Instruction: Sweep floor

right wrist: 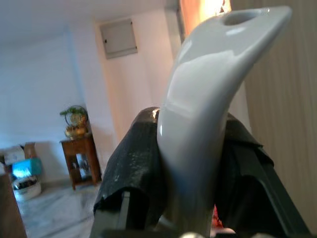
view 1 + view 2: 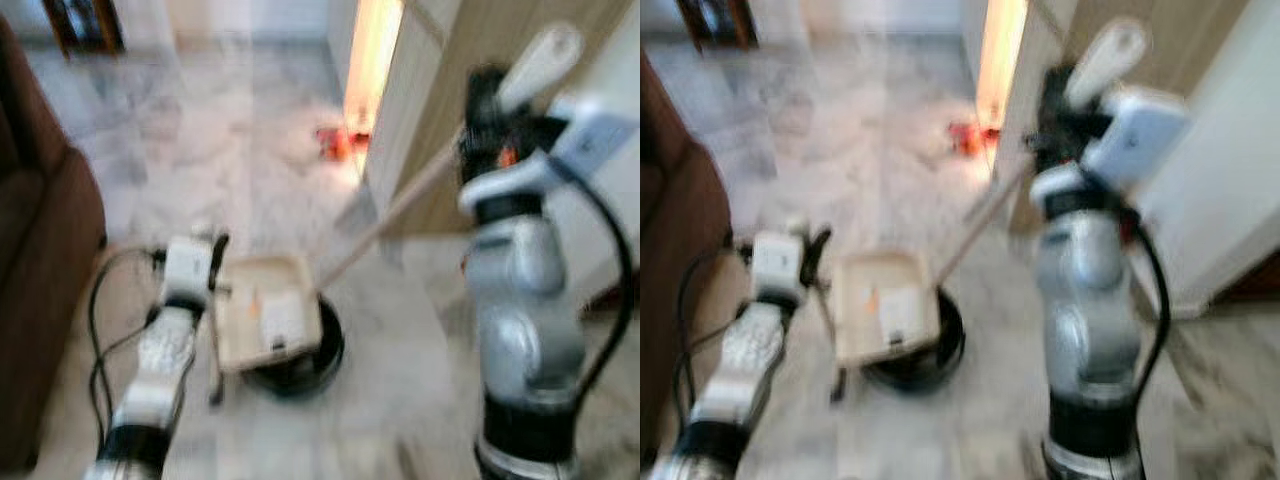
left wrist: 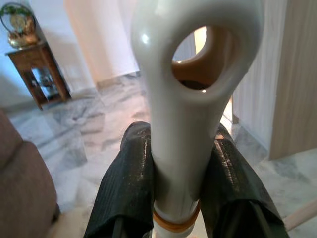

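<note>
Left gripper (image 3: 176, 188) clamps the broom handle (image 3: 193, 99); right gripper (image 1: 190, 173) clamps the dustpan handle (image 1: 208, 94). Risk: tilting the dustpan (image 2: 262, 312), beside the brown sofa (image 2: 40, 260), spills debris.

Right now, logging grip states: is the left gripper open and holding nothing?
No: its black fingers are clamped on a white handle.

Dustpan (image 2: 262, 312) over black bin

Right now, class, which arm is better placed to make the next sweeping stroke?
The left. Its claw is shut on the broom handle. The right claw holds the dustpan handle.
</note>
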Robot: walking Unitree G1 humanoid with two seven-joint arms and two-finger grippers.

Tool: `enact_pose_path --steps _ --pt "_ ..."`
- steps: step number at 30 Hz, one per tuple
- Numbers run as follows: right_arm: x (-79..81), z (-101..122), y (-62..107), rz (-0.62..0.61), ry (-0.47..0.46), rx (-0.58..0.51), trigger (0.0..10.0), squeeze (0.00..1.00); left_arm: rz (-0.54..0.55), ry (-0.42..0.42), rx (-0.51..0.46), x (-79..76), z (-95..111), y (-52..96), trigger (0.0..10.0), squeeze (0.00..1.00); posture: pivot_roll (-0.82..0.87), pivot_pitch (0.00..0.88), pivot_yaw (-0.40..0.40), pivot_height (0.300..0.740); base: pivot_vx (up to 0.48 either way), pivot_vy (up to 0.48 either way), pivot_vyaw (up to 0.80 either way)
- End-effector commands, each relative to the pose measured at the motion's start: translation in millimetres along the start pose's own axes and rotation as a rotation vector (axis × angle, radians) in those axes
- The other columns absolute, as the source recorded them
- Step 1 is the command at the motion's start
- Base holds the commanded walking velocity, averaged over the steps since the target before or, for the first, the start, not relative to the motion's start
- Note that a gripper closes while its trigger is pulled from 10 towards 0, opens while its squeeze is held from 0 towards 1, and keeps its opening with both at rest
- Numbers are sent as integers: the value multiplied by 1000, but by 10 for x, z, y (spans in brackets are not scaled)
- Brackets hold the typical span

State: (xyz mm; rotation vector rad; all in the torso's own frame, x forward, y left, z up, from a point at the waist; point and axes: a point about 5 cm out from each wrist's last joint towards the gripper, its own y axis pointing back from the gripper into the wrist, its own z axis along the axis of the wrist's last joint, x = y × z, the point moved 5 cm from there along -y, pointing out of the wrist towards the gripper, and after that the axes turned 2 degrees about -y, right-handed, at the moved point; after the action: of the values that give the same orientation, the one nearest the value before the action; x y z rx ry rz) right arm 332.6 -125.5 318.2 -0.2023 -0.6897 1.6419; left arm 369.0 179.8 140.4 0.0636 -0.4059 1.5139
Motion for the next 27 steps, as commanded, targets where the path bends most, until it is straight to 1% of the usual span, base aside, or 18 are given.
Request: enact_pose_path --steps 1,9,14,17,18,19,22,23,24,27 --pt "-1 182 -2 -1 -10 -73 10000 0 -10 3 -52 -48 135 -42 10000 0 -40 119 -40 740 285 0 0" --pt "-8 170 3 -2 -9 -68 10000 0 -10 3 -52 -50 135 -43 10000 0 -40 119 -40 740 282 0 0" --pt "45 137 20 14 -5 -60 10000 0 -13 11 -63 -55 153 -37 10000 0 -43 123 -40 740 0 0 0" --pt "122 111 38 35 -4 -56 10000 0 -16 14 -64 -62 156 -37 10000 0 -42 123 -39 740 0 0 0" --pt "122 111 38 35 -4 -56 10000 0 -16 14 -64 -62 156 -37 10000 0 -42 123 -39 740 0 0 0" --pt "185 106 49 51 2 -57 10000 0 -18 14 -64 -66 157 -37 10000 0 -42 123 -39 740 0 0 0" --pt "292 102 66 81 12 -63 10000 0 -20 15 -64 -69 157 -38 10000 0 -42 122 -40 740 0 0 0" --pt "374 99 79 108 26 -70 10000 0 -20 15 -64 -69 157 -39 10000 0 -42 122 -40 740 0 0 0" --pt "374 99 79 108 26 -70 10000 0 -20 15 -64 -69 157 -39 10000 0 -42 122 -40 740 0 0 0" --pt "468 105 93 143 50 -81 10000 0 -21 15 -64 -71 159 -37 10000 0 -42 122 -40 740 0 0 0"
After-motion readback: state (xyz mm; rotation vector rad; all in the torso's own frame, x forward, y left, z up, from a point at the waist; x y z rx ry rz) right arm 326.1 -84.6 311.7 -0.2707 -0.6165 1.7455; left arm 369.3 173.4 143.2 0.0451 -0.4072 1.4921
